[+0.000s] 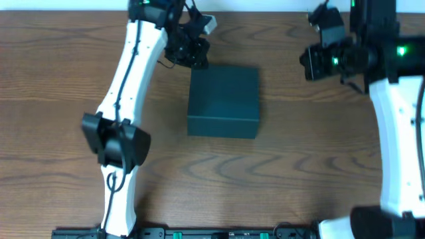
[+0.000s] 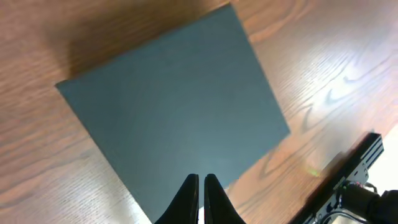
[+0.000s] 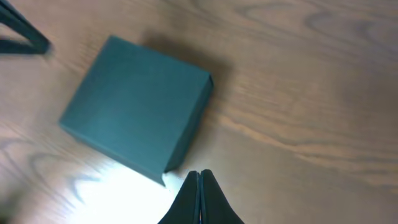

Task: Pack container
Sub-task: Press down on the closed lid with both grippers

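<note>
Although the near strip of the wooden surface (image 1: pixel 299 166) by the arm bases carries nothing to pack, the container (image 1: pixel 222 99) sits just beyond it, in the middle, flat on its base with its lid down and square to the walls. It is a dark teal box, and no view shows its inside, so I cannot tell whether it is filled. Past it, at its far left corner, the left claw (image 2: pixel 201 178) hangs with its fingers pressed together and nothing between them. Its wrist view puts the tips over the lid, close to one edge, and whether they touch it is not clear. Off to the right, well apart from the box, the right claw (image 3: pixel 200 174) is likewise pinched closed and empty.

My reading is that the step in hand concerns the lid, either lifting it or pressing it home. To do it well, the left claw should work at the flap's free edge, not the hinge; the pictures do not tell which is which. A closed claw can push or hook but not pinch, so it would need to part its fingers before any grasp. The box looks light and could slide on the smooth wood, so bracing it with the right claw would help.
</note>
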Robot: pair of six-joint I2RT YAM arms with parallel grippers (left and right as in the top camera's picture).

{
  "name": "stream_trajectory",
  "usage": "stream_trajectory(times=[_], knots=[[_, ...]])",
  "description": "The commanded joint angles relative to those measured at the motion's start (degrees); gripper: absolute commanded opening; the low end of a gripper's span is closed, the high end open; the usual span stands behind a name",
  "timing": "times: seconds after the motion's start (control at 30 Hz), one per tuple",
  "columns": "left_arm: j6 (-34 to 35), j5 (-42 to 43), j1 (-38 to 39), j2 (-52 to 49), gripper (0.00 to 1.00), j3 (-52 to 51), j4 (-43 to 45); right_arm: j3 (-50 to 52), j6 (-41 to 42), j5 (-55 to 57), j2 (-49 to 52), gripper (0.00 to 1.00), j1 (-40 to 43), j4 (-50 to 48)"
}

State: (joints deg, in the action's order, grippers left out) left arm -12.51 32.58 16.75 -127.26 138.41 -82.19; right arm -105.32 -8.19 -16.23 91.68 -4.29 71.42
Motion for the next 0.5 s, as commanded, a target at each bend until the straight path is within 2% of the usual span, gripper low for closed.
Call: stream_trajectory(times=[0.0,0.1,0.33,0.47], knots=[[-1.2,-0.2,0.3,3.2,0.06,-6.2,1.5,10.0,-1.8,1.4,-3.8,0.02,0.0,-3.5],[-1.2,-1.7,0.1,8.1,0.06,-16.2,6.1,19.4,-1.8,1.4,-8.9,0.01,0.2,-9.6],[-0.5,-2.4,0.0,19.4,0.06,-40.1,20.2,31.7,-1.3,1.4,-13.7,0.02,-0.3,-15.8],[-0.6,-2.4,2.0,20.9,0.06,-47.6,23.8,36.5,-0.4,1.3,-13.7,0.02,-1.2,-16.8]])
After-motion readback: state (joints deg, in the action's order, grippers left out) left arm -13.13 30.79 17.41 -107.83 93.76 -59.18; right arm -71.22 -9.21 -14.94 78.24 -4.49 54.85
